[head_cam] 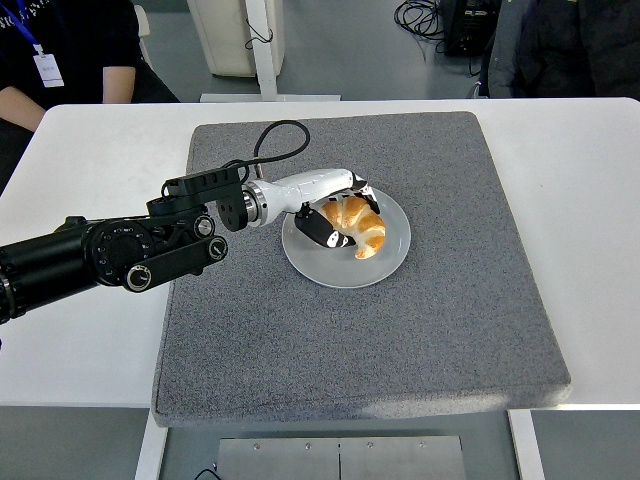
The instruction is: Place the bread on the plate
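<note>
Bread (pixel 356 226), a golden croissant, down within the pale round plate (pixel 392 258) just above the frame's centre, apparently resting on the plate's surface, though contact underneath cannot be confirmed. Left hand (pixel 335 218) curled around it, fingers (pixel 318 228) pinching its left side and top. Carrying part of the task judged as good as done; left to do: opening the hand and drawing the arm away without dragging the croissant along.

Right arm nowhere in the picture.

Plate sitting on a grey mat (pixel 420 350) covering most of the white desk (pixel 590 200). Croissant lying near the plate's middle, its lower tip pointing toward the centre, well inside the rim on the right and lower sides, closer to the rim on the upper left where the hand comes in. Little risk of rolling off, judging by the shallow raised rim.

Open room plentiful: bare mat on all sides of the plate, widest toward the bottom and right of the frame. Natural way out for the arm back toward the left edge, over mat and bare desk. A looping black cable (pixel 275 135) above the wrist, clear of the plate. A person's arm (pixel 20 100) at the upper left corner, well apart from the working area.
</note>
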You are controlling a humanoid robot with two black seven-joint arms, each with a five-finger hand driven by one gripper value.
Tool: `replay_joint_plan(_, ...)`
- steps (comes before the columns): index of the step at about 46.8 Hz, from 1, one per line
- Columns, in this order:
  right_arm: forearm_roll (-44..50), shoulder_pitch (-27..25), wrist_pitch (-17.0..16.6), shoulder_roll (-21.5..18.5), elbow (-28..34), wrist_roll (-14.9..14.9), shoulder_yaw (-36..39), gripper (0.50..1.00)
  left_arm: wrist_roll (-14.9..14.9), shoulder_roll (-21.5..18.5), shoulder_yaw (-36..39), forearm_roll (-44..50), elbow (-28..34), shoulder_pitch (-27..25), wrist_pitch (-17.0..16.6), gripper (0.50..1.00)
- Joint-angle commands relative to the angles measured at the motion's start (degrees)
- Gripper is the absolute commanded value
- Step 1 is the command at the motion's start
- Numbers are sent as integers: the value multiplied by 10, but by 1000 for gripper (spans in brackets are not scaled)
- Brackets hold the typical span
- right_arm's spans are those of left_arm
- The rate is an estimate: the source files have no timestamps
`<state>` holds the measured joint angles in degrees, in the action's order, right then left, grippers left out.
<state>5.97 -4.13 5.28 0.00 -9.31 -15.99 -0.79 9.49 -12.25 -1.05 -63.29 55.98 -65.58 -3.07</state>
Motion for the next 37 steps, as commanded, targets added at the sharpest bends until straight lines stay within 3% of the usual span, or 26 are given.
replay_joint_plan(1, 0, 0, 0, 0, 0, 0, 0, 1000, 1, -1, 0, 1, 0, 1, 0, 500)
replay_joint_plan(37, 0, 0, 0, 0, 0, 0, -1, 1000, -1, -1, -3, 13, -28, 12, 0, 500)
